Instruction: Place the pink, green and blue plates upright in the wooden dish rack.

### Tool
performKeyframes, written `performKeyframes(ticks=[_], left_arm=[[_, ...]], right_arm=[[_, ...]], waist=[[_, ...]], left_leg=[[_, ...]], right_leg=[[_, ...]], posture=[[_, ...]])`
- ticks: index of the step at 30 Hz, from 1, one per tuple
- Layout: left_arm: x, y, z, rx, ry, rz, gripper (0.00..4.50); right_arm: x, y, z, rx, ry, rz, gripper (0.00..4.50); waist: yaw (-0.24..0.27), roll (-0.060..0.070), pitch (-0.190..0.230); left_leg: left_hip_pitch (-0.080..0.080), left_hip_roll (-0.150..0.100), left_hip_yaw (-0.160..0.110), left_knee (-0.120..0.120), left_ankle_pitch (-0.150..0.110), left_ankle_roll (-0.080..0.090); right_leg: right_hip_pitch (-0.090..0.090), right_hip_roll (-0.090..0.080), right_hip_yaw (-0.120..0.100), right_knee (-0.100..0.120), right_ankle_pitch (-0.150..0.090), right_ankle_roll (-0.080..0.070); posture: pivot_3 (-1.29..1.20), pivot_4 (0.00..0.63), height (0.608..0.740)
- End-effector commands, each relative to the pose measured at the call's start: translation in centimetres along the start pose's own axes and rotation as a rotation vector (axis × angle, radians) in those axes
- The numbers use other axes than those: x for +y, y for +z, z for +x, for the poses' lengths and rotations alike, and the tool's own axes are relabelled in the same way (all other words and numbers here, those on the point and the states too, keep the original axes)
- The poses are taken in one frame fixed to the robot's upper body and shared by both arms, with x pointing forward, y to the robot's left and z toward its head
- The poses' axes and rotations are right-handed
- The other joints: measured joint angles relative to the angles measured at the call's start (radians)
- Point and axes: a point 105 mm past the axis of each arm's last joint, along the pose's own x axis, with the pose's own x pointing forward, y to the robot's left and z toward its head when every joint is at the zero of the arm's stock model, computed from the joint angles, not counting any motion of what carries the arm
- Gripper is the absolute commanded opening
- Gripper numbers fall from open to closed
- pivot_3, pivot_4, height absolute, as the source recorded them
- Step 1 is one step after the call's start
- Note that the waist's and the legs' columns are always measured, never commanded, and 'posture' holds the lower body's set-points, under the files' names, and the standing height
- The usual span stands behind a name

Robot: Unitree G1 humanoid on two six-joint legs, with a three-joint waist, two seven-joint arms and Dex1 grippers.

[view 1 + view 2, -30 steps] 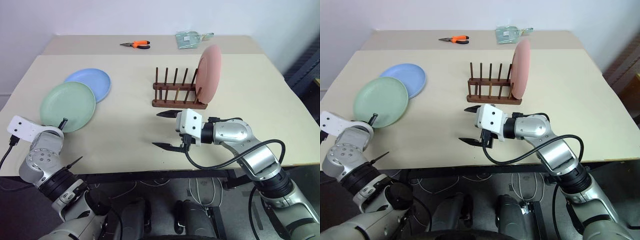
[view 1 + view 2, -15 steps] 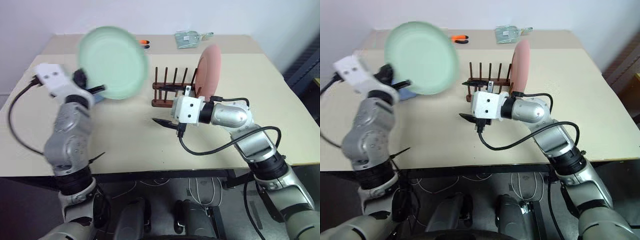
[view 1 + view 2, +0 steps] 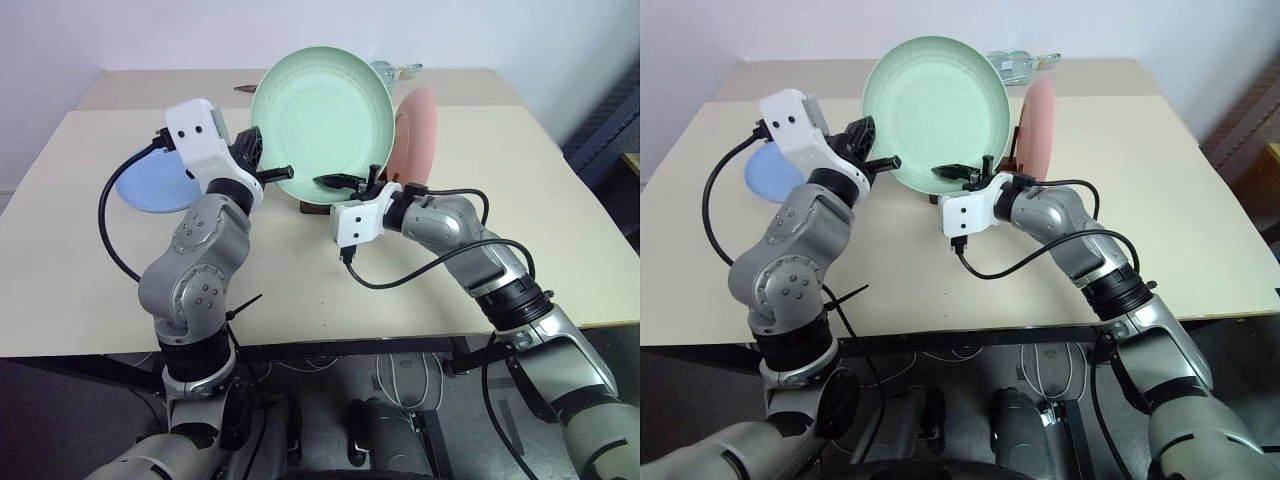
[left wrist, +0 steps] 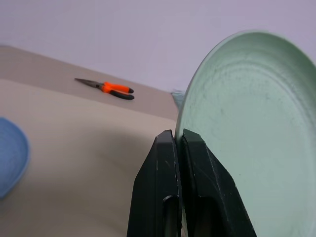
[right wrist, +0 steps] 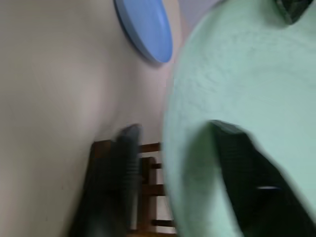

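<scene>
The left gripper [image 4: 178, 148] pinches the green plate's [image 3: 320, 125] rim, holding it upright above the table [image 3: 560, 220]. The right gripper's [image 3: 345, 182] fingers seem to straddle its lower edge. The pink plate [image 3: 415, 130] stands in the wooden dish rack [image 5: 148, 187]; the blue plate [image 3: 150, 188] lies near the left edge.

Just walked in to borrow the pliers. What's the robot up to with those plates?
It is loading the wooden dish rack. The left end effector is shut on the green plate's rim, holding it up above the table, while the right end effector straddles the lower edge with its fingers either side. The pink plate stands in the rack; the blue plate lies flat on the table.
</scene>
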Motion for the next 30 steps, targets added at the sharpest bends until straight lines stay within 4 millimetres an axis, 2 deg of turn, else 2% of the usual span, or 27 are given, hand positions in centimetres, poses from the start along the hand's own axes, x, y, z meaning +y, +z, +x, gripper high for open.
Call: performKeyframes(ticks=[1, 2, 3, 5, 6, 8, 10, 12, 14, 17, 19, 23, 30], left_arm=[[-1.0, 2.3, -0.3, -0.084, -0.057, -0.021, 0.00], [-0.9, 2.5, -0.2, -0.093, -0.056, -0.041, 0.60], [0.0, 3.3, -0.1, -0.124, -0.021, -0.098, 0.78], [2.3, 5.5, 0.1, -0.221, 0.078, -0.174, 1.64], [4.1, 6.8, 0.1, -0.278, 0.156, -0.152, 2.15], [8.3, 9.0, -0.3, -0.363, 0.329, -0.057, 2.15], [10.3, 9.7, -0.5, -0.371, 0.393, 0.070, 2.15], [10.3, 8.4, -0.1, -0.297, 0.304, 0.309, 2.15], [8.9, 5.5, 0.2, -0.185, 0.130, 0.490, 2.15], [6.5, 0.1, -1.0, -0.032, -0.144, 0.573, 2.15], [5.9, -3.7, -2.5, 0.082, -0.261, 0.569, 2.15], [4.8, -6.8, -4.6, 0.172, -0.387, 0.471, 2.15], [3.0, -8.7, -7.3, 0.251, -0.539, 0.383, 2.15]], right_arm=[[-2.5, 0.2, -0.3, -0.001, -0.096, -0.065, 0.08], [-2.7, 0.2, -0.3, 0.001, -0.104, -0.075, 0.00], [-2.9, 0.2, -0.4, 0.000, -0.117, -0.083, 0.00], [-3.6, 0.5, -0.5, -0.008, -0.147, -0.092, 0.00], [-4.3, 0.8, -0.7, -0.026, -0.173, -0.075, 0.00], [-6.0, 2.1, -1.2, -0.095, -0.241, 0.012, 0.00], [-7.5, 3.2, -1.8, -0.166, -0.292, 0.129, 0.00], [-10.3, 4.4, -2.9, -0.283, -0.378, 0.405, 0.00], [-12.6, 4.7, -3.9, -0.391, -0.441, 0.738, 0.00], [-13.5, 5.0, -4.8, -0.510, -0.401, 1.143, 0.00], [-13.9, 4.4, -4.8, -0.523, -0.422, 1.330, 0.00], [-14.1, 3.2, -4.5, -0.487, -0.449, 1.518, 0.00], [-13.2, 0.7, -3.7, -0.380, -0.464, 1.669, 0.00]], waist=[[0.000, 0.000, 0.000], [0.000, 0.000, 0.000], [0.003, 0.000, 0.000], [0.006, -0.001, 0.001], [0.005, -0.001, 0.001], [-0.005, 0.000, 0.001], [-0.017, 0.000, 0.001], [-0.019, 0.000, 0.001], [-0.020, 0.001, 0.002], [-0.007, 0.001, 0.001], [-0.012, 0.001, 0.001], [-0.022, 0.004, 0.003], [-0.024, 0.009, 0.002]], left_leg=[[0.000, 0.000, 0.000, 0.000, 0.000, 0.000], [0.000, 0.000, 0.000, 0.000, 0.000, 0.000], [0.000, 0.000, 0.000, 0.000, 0.000, 0.000], [0.000, 0.000, 0.000, 0.001, 0.000, 0.000], [0.000, 0.000, 0.000, 0.001, 0.000, 0.000], [0.000, 0.000, 0.000, 0.000, 0.000, 0.000], [0.001, 0.001, 0.000, -0.001, 0.001, -0.001], [0.001, 0.002, -0.001, -0.002, 0.001, -0.002], [0.001, 0.002, 0.000, -0.002, 0.001, -0.002], [0.000, 0.001, -0.002, -0.002, 0.001, -0.002], [0.000, 0.001, -0.004, -0.002, -0.002, -0.004], [-0.002, 0.000, -0.002, -0.004, -0.001, -0.005], [-0.003, 0.001, 0.001, -0.005, 0.001, -0.003]], right_leg=[[0.000, 0.000, 0.000, 0.000, 0.000, 0.000], [0.000, 0.000, 0.000, 0.000, 0.000, 0.000], [0.000, 0.000, 0.000, 0.000, 0.000, 0.000], [0.001, 0.000, 0.000, 0.000, 0.000, 0.000], [0.001, 0.000, 0.000, -0.001, 0.000, 0.000], [0.001, 0.001, 0.000, -0.001, 0.000, 0.000], [0.000, 0.003, 0.000, 0.000, 0.000, 0.000], [0.000, 0.005, -0.001, 0.000, 0.000, 0.000], [0.000, 0.005, -0.001, 0.001, 0.000, -0.001], [0.002, 0.003, -0.002, 0.001, 0.000, -0.001], [0.003, 0.000, -0.002, -0.001, 0.000, -0.001], [-0.006, -0.002, 0.000, 0.001, 0.001, -0.003], [-0.008, -0.001, 0.001, 0.003, 0.000, -0.005]], posture=[[0.00, 0.150, 0.740], [0.00, 0.150, 0.740], [0.00, 0.150, 0.740], [0.00, 0.150, 0.740], [0.00, 0.150, 0.740], [0.00, 0.150, 0.740], [0.00, 0.150, 0.740], [0.00, 0.150, 0.740], [0.00, 0.150, 0.740], [0.00, 0.150, 0.740], [0.00, 0.150, 0.740], [0.00, 0.150, 0.740], [0.00, 0.150, 0.740]])
